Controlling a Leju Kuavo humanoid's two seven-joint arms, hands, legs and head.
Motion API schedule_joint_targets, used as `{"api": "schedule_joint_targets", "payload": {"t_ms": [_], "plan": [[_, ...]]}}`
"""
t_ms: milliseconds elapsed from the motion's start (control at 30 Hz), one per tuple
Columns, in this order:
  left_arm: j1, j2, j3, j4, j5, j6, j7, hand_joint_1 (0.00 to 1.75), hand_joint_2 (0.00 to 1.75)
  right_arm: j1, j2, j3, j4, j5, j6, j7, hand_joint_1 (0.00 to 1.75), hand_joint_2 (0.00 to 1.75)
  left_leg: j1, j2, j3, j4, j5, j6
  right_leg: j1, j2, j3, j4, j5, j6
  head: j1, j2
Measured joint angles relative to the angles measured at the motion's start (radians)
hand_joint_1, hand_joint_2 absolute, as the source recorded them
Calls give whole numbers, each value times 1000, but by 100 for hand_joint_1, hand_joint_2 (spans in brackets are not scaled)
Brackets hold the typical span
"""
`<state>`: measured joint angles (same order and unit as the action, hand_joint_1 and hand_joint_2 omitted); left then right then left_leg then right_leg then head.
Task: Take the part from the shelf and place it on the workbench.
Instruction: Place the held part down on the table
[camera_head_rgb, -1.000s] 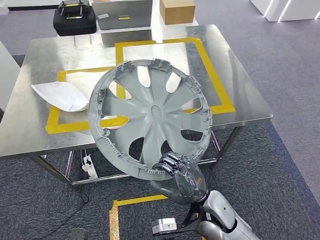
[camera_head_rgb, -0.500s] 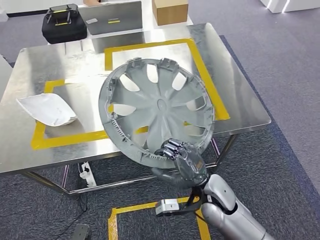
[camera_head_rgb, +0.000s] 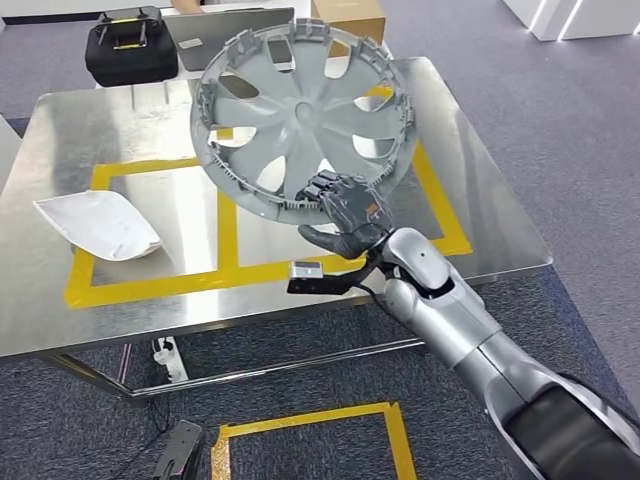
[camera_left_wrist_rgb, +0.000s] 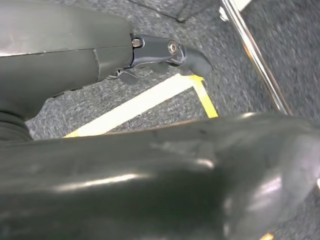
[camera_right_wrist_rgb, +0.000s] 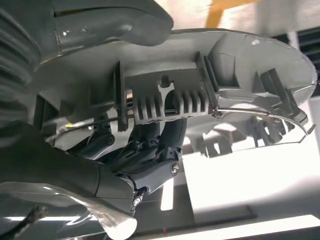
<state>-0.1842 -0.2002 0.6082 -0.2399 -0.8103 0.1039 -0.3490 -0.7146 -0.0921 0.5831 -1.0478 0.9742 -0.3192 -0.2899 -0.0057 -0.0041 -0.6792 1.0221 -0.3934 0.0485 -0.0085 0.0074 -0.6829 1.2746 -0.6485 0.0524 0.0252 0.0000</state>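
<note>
My right hand (camera_head_rgb: 346, 212) grips the near rim of the grey wheel cover (camera_head_rgb: 302, 110), dark fingers curled over the ribbed edge and the thumb pressed beneath it; from the wrist camera I see those fingers (camera_right_wrist_rgb: 151, 150) wrapped in behind the clip ribs of the wheel cover (camera_right_wrist_rgb: 234, 65). The cover is in the air, tilted, its inner side with the spokes and clips facing up toward me, and it hangs above the far middle of the metal workbench (camera_head_rgb: 490, 200) without touching it. Under and around it runs the yellow tape (camera_head_rgb: 226, 240) that marks out rectangles on the bench top. To my left on the bench lies a white curved panel (camera_head_rgb: 102, 222), well apart from the cover. Beyond the far edge of the bench stand a black case (camera_head_rgb: 128, 45), a grey laptop (camera_head_rgb: 219, 25) and a brown cardboard box (camera_head_rgb: 351, 15), the cover's upper rim overlapping the last two in my sight. More yellow tape (camera_head_rgb: 317, 415) lies on the grey carpet (camera_head_rgb: 566, 120) below the bench. Of my left hand (camera_left_wrist_rgb: 166, 52) I see dark fingers over the carpet, and I cannot tell how far they are spread.
</note>
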Motion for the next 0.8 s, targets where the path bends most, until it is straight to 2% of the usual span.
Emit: {"api": "schedule_joint_targets", "payload": {"t_ms": [33,67,133,167,200,233,300,367,400,500,533,567,600,633,700,733,800], "plan": [[-1,-2,-8,0,-2,-2,2,0,0,-28,11,2,49,3,1,4,175,175,2,-1,1,1,-2,-1,-2,-1,-26,29,5,4,0,0],[-1,-4,-14,0,-4,-3,3,0,0,-51,20,4,91,4,2,7,175,175,4,-2,3,2,-4,-3,-4,-2,-32,17,32,7,0,0],[-2,-6,-25,0,-6,-4,5,0,0,-87,32,5,154,4,4,9,175,175,9,-6,6,7,-11,-11,-8,-6,4,-103,121,11,0,0],[-2,-7,-28,0,-6,-4,6,0,0,-100,37,6,181,4,4,9,175,175,9,-8,5,12,-14,-17,-8,-7,31,-167,153,12,1,0],[-2,-7,-31,0,-6,-4,6,0,0,-110,43,7,203,4,4,9,175,175,8,-9,3,16,-16,-22,-7,-8,51,-213,169,9,1,0],[-2,-7,-34,0,-6,-4,6,0,0,-117,49,8,222,4,4,9,175,175,7,-9,0,19,-16,-27,-6,-7,62,-234,171,5,0,0],[0,-7,-37,0,-6,-4,7,0,0,-123,57,10,249,4,3,9,175,175,6,-9,-2,21,-14,-34,-5,-5,66,-240,168,-8,-1,0],[-1,-6,-39,0,-6,-4,7,0,0,-127,63,12,266,4,3,8,175,175,7,-8,-8,39,-30,-44,-8,-5,71,-243,169,-20,-2,0],[-2,-6,-40,0,-6,-4,7,0,0,-129,67,12,272,4,3,8,175,175,8,-7,-22,72,-50,-49,-11,-5,74,-245,170,-26,-4,0],[-1,-6,-44,0,-6,-5,6,0,0,-141,78,14,299,9,12,28,175,175,12,-5,-104,258,-132,-59,-10,-6,77,-244,167,-36,-8,0],[-1,-6,-45,0,-6,-6,6,0,0,-149,82,15,315,14,24,44,175,175,12,-4,-123,299,-141,-59,-9,-5,78,-244,166,-37,-8,0],[-1,-6,-47,0,-5,-7,6,0,0,-162,86,17,335,18,41,60,175,175,12,-4,-126,302,-130,-57,-9,-4,80,-244,165,-38,-8,0],[-1,-6,-49,0,-2,-8,6,0,44,-178,92,19,358,21,62,77,131,131,12,-4,-109,265,-100,-53,-8,-2,83,-244,164,-38,-8,0],[-2,-6,-51,0,1,-8,5,0,87,-196,98,21,381,21,84,91,87,87,11,-4,-79,200,-61,-47,-7,-1,86,-244,162,-38,-8,0],[-4,-6,-53,0,9,-9,4,0,175,-234,108,22,431,17,124,110,0,0,5,-5,-19,77,-15,-34,-4,1,88,-244,157,-33,-8,0],[-4,-6,-54,0,11,-11,4,0,175,-250,111,22,453,14,138,115,0,0,3,-4,-4,43,-12,-30,-3,1,86,-244,157,-29,-8,0],[-3,-6,-57,0,14,-12,7,0,87,-271,113,21,489,8,156,120,0,0,1,-5,5,22,-21,-26,-3,0,83,-247,158,-19,-8,0]]}}
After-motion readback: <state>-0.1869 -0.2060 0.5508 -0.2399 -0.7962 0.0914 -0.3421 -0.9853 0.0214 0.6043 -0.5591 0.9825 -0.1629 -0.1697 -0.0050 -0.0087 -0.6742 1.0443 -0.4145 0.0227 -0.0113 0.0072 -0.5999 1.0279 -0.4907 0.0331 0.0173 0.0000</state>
